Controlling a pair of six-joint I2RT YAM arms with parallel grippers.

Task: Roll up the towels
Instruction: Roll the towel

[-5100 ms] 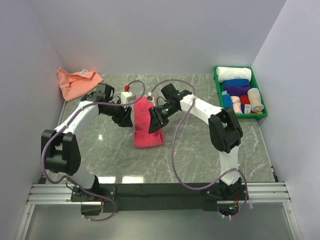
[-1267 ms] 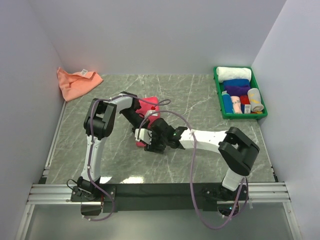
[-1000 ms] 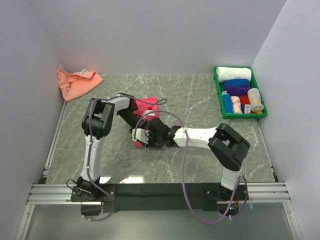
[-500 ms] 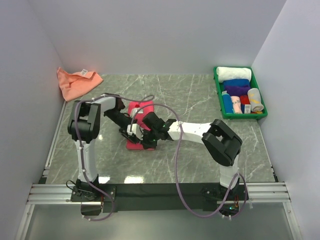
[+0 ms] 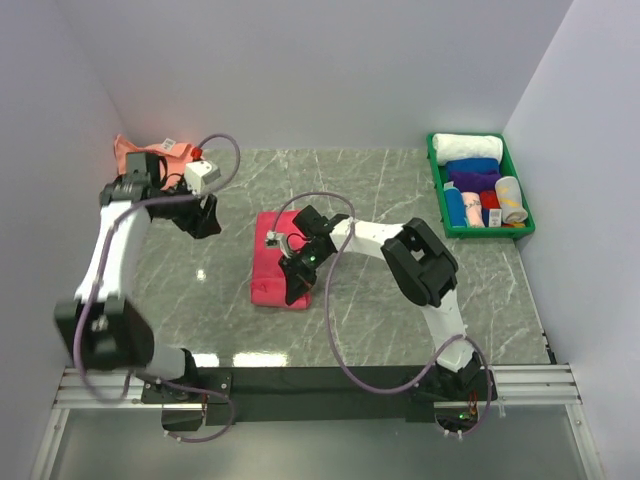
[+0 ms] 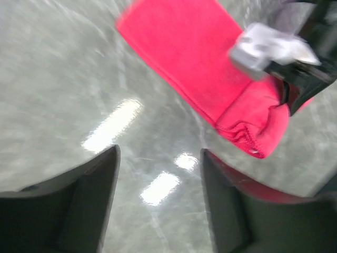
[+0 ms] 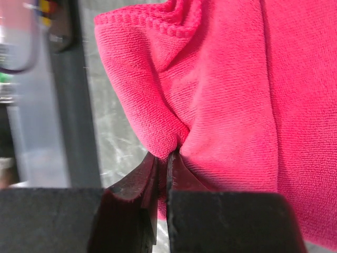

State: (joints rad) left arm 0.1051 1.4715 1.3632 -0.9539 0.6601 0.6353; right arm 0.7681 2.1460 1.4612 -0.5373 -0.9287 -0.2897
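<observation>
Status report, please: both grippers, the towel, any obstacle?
Left gripper open, holding nothing. Right gripper shut on pink towel's bunched near end. Orange towel lies apart, far left corner.

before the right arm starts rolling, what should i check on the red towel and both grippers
1. Right gripper closed on a fold of the red microfibre towel: ok.
2. Left gripper open and empty: ok.
3. Left gripper clear of the towel, over by the crumpled orange cloth: ok.
4. Towel's near end neat enough for an even roll: not ok, it is bunched.
5. Far part of the towel flat on the grey marble table: ok.
6. Path clear of the green plastic tray of rolled towels: ok.
</observation>
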